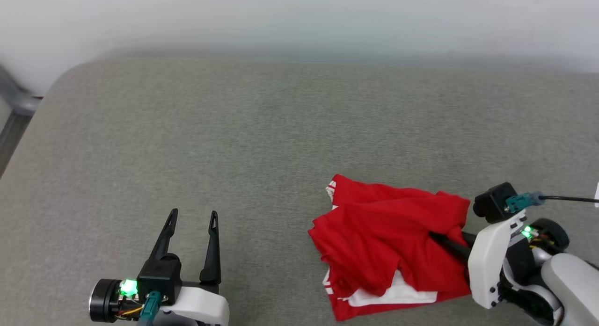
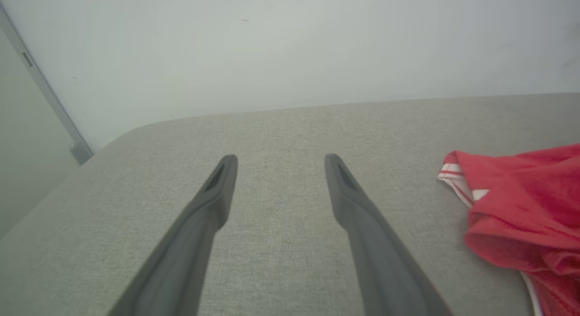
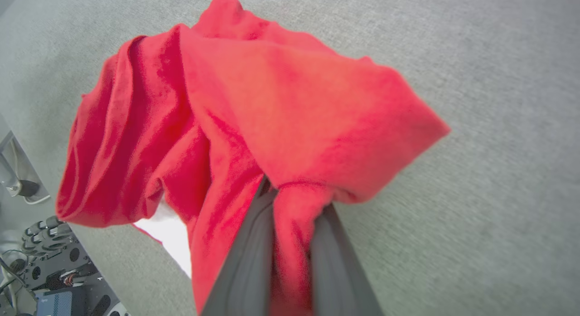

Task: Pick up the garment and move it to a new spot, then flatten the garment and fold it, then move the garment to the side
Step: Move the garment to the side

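Note:
The garment (image 1: 383,242) is a red jersey with white trim, lying crumpled on the grey cushioned surface (image 1: 262,129) at the lower right of the head view. My right gripper (image 1: 437,238) reaches into it from the right, shut on a bunched fold of red cloth. In the right wrist view the two dark fingers (image 3: 247,270) pinch that fold of the garment (image 3: 272,125) between them, tips hidden under the cloth. My left gripper (image 1: 193,217) stands open at the lower left, well apart from the jersey. Its left wrist view shows the spread gripper (image 2: 281,164) over bare fabric, the garment (image 2: 521,207) at the right edge.
A pale wall (image 1: 299,17) runs along the far edge of the surface. The surface's rounded corner (image 1: 61,78) is at the upper left, with a grey metal bar (image 1: 18,101) beyond it. Robot base hardware (image 3: 50,279) shows past the near edge.

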